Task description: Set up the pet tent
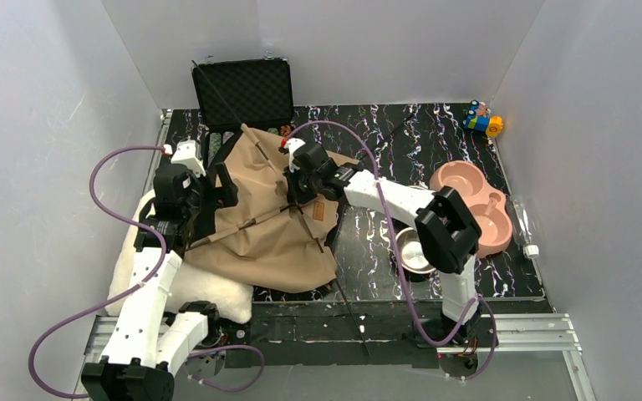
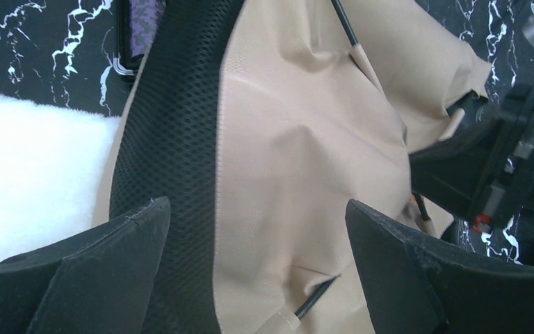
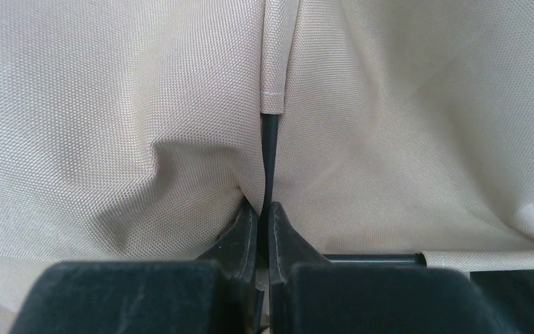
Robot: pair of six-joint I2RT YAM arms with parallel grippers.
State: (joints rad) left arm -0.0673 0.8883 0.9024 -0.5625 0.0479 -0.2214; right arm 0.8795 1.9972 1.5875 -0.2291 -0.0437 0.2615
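Pinching a thin black pole (image 3: 270, 149), the right gripper (image 3: 264, 216) is pressed tight on it; we would raise that pole slowly along its own line so the cloth follows without snagging. The tan canvas pet tent (image 1: 267, 238) lies collapsed just in front of the open black foam-lined case (image 1: 244, 92). The left gripper (image 2: 256, 209), also in front of the case, hangs spread wide, holding nothing. We cannot make out the pole's far end, nor which face of the tent lies upward.

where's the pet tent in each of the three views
top external: pet tent centre-left, lying crumpled
left wrist: its canvas fills the middle
right wrist: its canvas fills nearly the whole frame
shared landmark: thin black poles in canvas sleeves
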